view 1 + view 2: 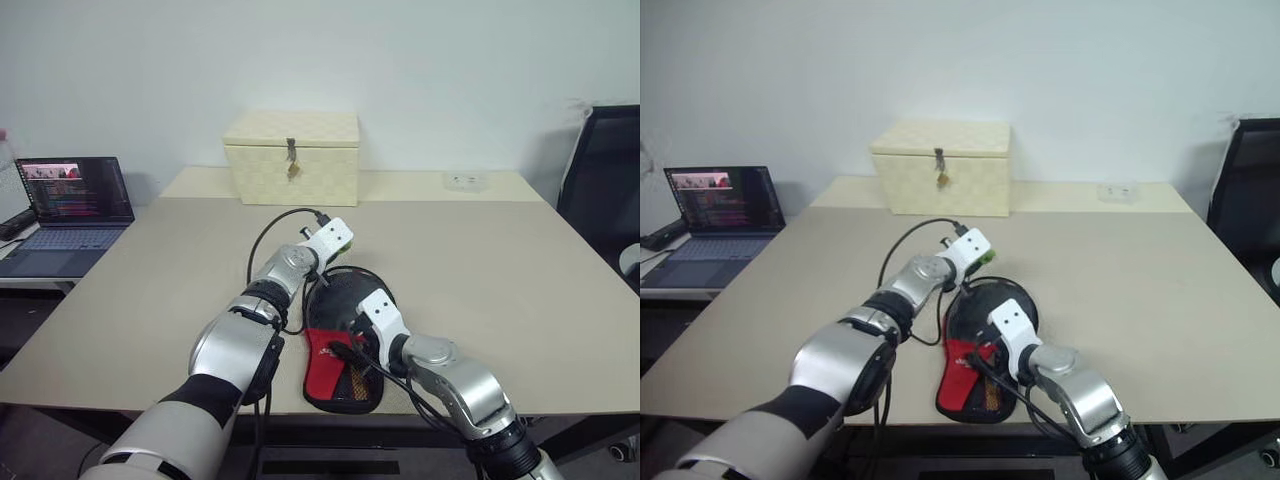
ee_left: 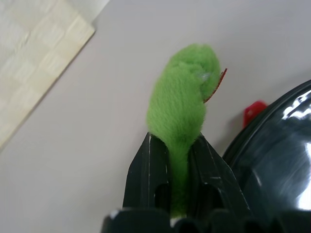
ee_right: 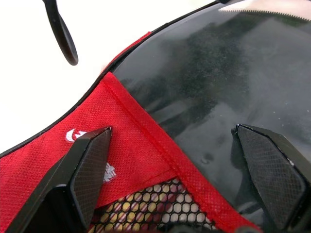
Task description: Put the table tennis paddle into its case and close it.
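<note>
The case (image 1: 347, 296) lies flat near the table's front edge, its black rounded end away from me and its red part (image 1: 322, 366) with the mesh panel toward me. My left gripper (image 2: 176, 141) is shut on the fuzzy green zipper pull (image 2: 184, 92), at the case's far rim. Just above the case hovers my right gripper (image 3: 172, 131), open, one finger (image 3: 90, 165) over the red fabric and the other over the glossy black panel. The paddle is hidden; yellowish and reddish patches show dimly behind the mesh (image 3: 146, 206).
A cream box (image 1: 292, 158) with a metal latch stands at the back of the table (image 1: 520, 270). An open laptop (image 1: 70, 200) sits on a side desk to the left, a black chair (image 1: 610, 190) stands at the right, and a black cable (image 1: 258, 245) loops beside my left arm.
</note>
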Robot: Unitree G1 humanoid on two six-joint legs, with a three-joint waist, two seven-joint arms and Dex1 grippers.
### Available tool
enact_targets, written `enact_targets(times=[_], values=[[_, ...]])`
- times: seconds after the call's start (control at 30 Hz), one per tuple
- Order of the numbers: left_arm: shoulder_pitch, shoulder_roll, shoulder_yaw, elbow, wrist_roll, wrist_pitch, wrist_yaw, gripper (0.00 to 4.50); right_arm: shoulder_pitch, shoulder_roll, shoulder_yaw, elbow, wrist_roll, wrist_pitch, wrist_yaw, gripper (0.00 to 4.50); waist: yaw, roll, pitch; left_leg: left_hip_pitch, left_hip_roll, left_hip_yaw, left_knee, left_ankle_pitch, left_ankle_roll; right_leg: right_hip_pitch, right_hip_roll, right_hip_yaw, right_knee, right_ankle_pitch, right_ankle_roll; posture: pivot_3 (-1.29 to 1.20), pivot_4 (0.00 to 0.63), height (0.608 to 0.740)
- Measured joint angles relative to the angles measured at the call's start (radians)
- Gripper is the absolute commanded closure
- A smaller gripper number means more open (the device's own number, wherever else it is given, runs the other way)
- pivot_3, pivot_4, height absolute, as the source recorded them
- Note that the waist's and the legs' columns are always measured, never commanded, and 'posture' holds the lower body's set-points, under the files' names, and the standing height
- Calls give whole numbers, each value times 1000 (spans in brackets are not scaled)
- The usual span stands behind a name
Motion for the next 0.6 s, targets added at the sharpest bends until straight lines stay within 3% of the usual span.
enact_targets(times=[0.6], values=[[-46, -180, -166, 17, 174, -236, -5, 4427, 40, 18, 3, -38, -26, 0, -26, 0, 2, -1, -2, 0, -11, -2, -1, 0, 0, 2, -5, -1, -4, 0, 2, 0, 150, 740]])
